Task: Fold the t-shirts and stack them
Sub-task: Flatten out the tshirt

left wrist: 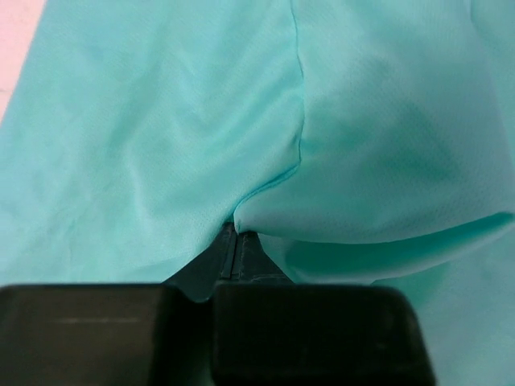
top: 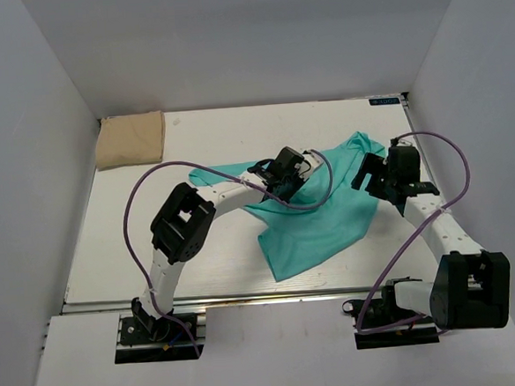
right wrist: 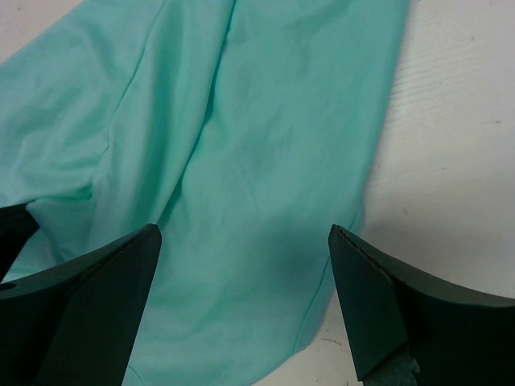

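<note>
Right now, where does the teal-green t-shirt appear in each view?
Top external: teal-green t-shirt lies crumpled, right of centre.
Left wrist: fills nearly the frame, pinched by the left gripper at bottom centre.
Right wrist: covers left and centre.
Shared landmark: white table, bare beside the shirt.

L pincer (left wrist: 235,259) tips under teal t-shirt (left wrist: 161,121) fold; one shirt edge in frame at top left.

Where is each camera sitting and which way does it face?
Top external: high behind the robot, facing down at the table, teal t-shirt, tan t-shirt; left arm, right arm show.
Left wrist: on the left arm, facing teal cloth; left pincer shut on it.
Right wrist: on the right arm, facing down; right pincer open.
Shared: all see the teal t-shirt.
</note>
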